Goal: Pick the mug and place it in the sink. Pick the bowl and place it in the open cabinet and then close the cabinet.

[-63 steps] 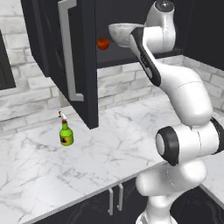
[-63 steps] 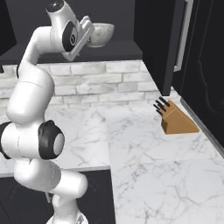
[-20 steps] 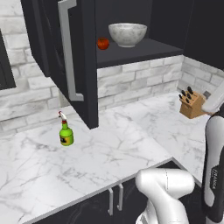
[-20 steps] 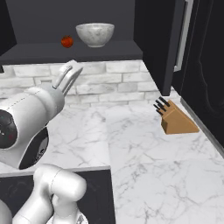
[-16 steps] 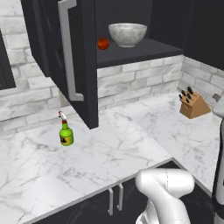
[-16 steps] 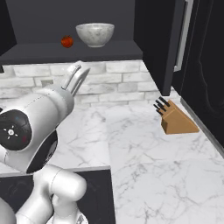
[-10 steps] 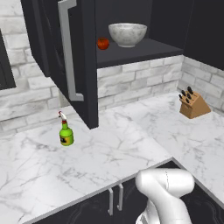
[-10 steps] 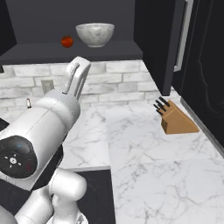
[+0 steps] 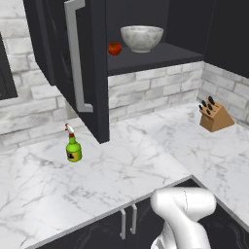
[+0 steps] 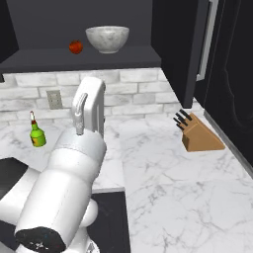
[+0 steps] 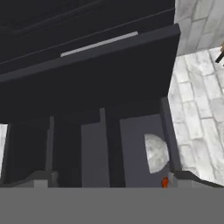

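The speckled grey-white bowl (image 9: 141,38) (image 10: 107,38) sits on the shelf of the open black cabinet (image 9: 146,57). The cabinet's left door (image 9: 95,73) swings out over the counter and carries a long silver handle (image 9: 75,53). My gripper (image 11: 112,180) is open, its fingertips (image 11: 41,177) wide apart with nothing between them. It is well back from the cabinet and looks at it rolled sideways, so the bowl (image 11: 155,153) shows small and far off. In the right base view the white hand (image 10: 89,106) stands upright over the counter. The mug and the sink are out of view.
A small red fruit (image 9: 114,48) (image 10: 75,47) lies on the shelf left of the bowl. A green bottle (image 9: 73,148) (image 10: 37,134) stands on the marble counter (image 9: 121,170). A wooden knife block (image 9: 215,116) (image 10: 197,133) sits at the right. The right cabinet door (image 10: 185,44) also stands open.
The arm has swung out of the left base view and drawn back and down from the shelf, large and near in the right base view. The bowl rests on the shelf, apart from the gripper that was at it.
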Motion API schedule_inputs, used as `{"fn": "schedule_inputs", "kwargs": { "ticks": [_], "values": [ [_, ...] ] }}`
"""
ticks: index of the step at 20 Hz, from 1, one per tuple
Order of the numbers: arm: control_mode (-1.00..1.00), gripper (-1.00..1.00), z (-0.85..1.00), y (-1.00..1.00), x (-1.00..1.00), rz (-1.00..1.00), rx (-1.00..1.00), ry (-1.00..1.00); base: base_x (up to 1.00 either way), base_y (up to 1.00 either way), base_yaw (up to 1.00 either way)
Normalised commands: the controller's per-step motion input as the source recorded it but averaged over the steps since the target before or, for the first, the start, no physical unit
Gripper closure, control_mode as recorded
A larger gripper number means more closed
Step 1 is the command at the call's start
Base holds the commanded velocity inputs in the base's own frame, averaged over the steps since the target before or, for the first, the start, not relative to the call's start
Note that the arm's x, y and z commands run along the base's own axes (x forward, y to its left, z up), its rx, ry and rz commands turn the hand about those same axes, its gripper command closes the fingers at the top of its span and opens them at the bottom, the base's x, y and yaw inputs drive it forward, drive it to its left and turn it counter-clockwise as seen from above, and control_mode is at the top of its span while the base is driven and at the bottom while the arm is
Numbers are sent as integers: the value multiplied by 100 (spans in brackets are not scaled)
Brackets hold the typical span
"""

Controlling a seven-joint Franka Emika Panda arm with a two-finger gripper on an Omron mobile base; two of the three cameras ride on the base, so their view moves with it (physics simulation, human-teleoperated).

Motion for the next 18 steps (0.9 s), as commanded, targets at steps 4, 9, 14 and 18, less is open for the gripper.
{"fn": "schedule_inputs", "kwargs": {
  "ticks": [4, 9, 14, 18],
  "values": [
    [-100, -100, 0, -33, 0, -12, -18, -19, 0, 0, 0],
    [-100, -100, 0, -43, 0, -12, -19, -19, 0, 0, 0],
    [-100, -100, 0, -49, 13, -11, -15, -7, 0, 0, 0],
    [-100, -100, 0, -48, 25, -11, -10, 0, 0, 0, 0]
  ]
}}
